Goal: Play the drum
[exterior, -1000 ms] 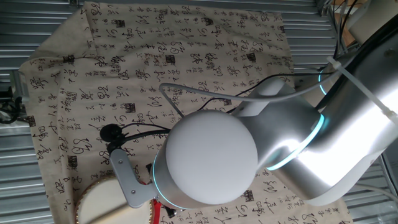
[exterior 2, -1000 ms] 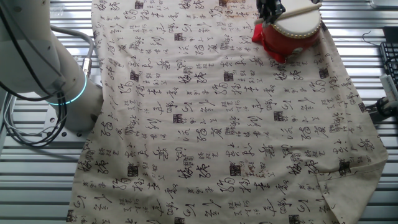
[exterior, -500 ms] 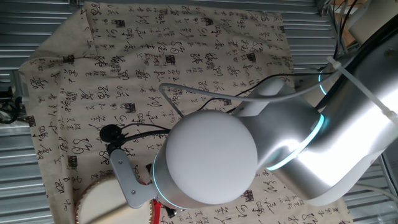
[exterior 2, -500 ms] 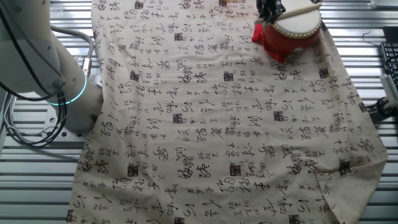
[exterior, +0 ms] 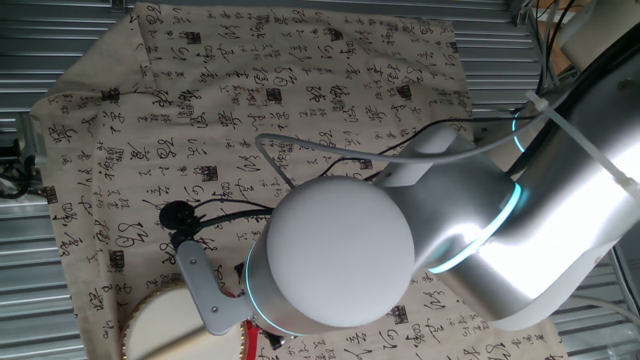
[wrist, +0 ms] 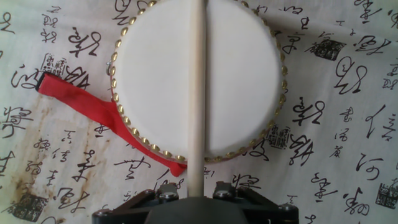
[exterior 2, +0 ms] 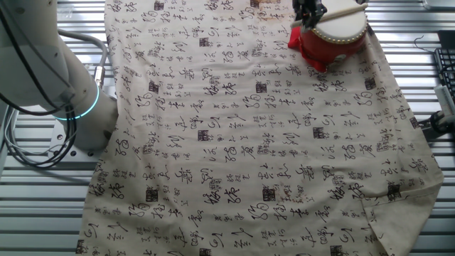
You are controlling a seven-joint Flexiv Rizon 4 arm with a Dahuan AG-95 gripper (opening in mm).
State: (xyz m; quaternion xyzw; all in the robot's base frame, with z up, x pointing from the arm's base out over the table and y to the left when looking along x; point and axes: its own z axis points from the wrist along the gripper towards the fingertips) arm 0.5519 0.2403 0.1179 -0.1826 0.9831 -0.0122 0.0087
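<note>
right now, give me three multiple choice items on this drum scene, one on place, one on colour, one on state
1. Where does the pale wooden stick lie in the hand view?
A. across the round cream-skinned drum's head
B. on the cloth beside it
C. under the drum

2. What colour is the fabric strap beside the drum?
A. blue
B. red
C. green

3. What is the two-finger gripper doing?
A. open and empty
B. shut on the strap
C. shut on the stick

Answers: 1 A, the stick crosses the white skin from rim to rim. 2 B, it shows red on the printed cloth. 3 C, the stick runs out from between the fingers.
</note>
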